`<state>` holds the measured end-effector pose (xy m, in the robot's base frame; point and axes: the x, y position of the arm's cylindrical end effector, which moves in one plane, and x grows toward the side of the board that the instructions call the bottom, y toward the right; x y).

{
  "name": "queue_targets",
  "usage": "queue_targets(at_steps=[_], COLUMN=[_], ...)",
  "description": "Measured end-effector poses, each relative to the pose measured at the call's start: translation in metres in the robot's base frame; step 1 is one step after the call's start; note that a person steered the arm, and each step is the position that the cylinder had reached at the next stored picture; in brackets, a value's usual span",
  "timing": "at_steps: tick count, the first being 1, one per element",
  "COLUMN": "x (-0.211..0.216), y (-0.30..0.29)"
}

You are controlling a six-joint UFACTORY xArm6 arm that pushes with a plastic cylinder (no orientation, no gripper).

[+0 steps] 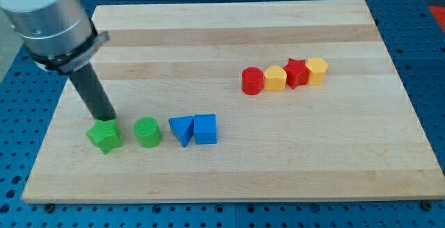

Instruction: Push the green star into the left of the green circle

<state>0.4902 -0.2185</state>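
Note:
The green star lies near the board's lower left. The green circle sits to its right, with a gap between them. My tip is at the star's top edge, touching or almost touching it, up and to the left of the circle. The rod leans up toward the view's top left.
Two blue blocks sit together right of the green circle. A row of a red cylinder, a yellow block, a red star and a yellow block lies at the right. The wooden board ends close to the star's left.

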Motion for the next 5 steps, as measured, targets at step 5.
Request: queue_targets(at_steps=[5], x=[0.043], y=[-0.084])
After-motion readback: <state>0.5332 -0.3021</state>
